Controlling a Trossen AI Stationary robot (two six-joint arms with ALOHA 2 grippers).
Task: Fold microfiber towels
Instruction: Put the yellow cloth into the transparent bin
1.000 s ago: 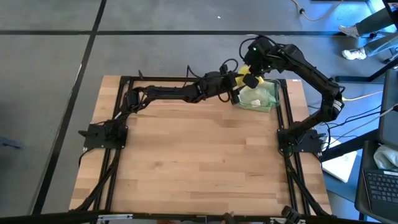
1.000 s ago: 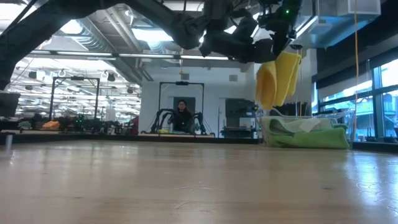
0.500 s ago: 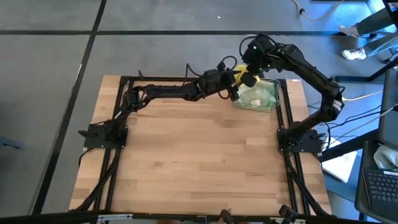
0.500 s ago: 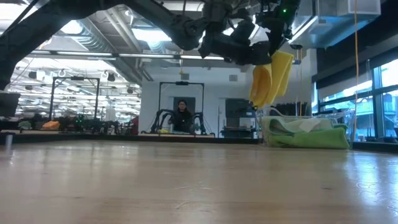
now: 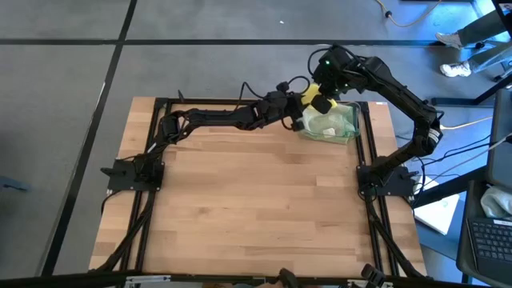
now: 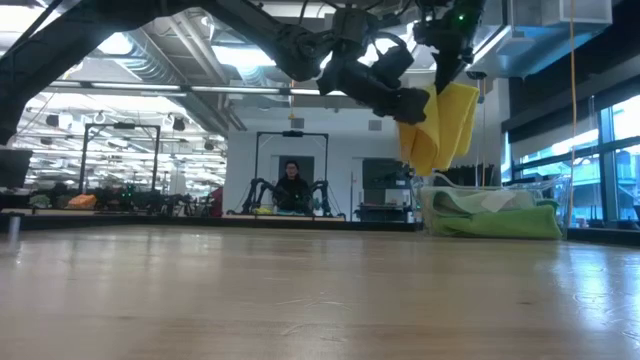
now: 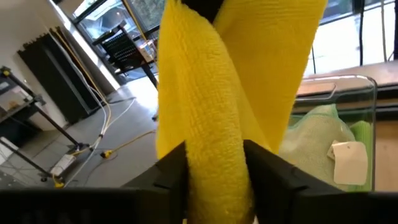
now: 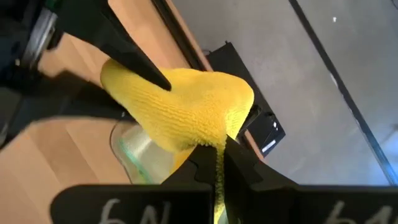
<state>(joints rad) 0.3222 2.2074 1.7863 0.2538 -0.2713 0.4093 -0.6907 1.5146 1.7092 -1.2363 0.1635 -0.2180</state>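
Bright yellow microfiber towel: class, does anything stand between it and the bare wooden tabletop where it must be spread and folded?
Nothing visible does. The bright yellow microfiber towel hangs in the air from the right tool, with the left tool around its lower fold. The clear plastic bin of other towels sits below and beside it; the wooden tabletop lies open.

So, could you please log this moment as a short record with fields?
held item: yellow towel, hanging in the air above the bin
right end effector: shut on the towel's top edge
left end effector: fingers on either side of a hanging fold of the towel
bin: clear plastic, at the table's far right corner
bin contents: green towel, pale olive-green towel
table: wooden
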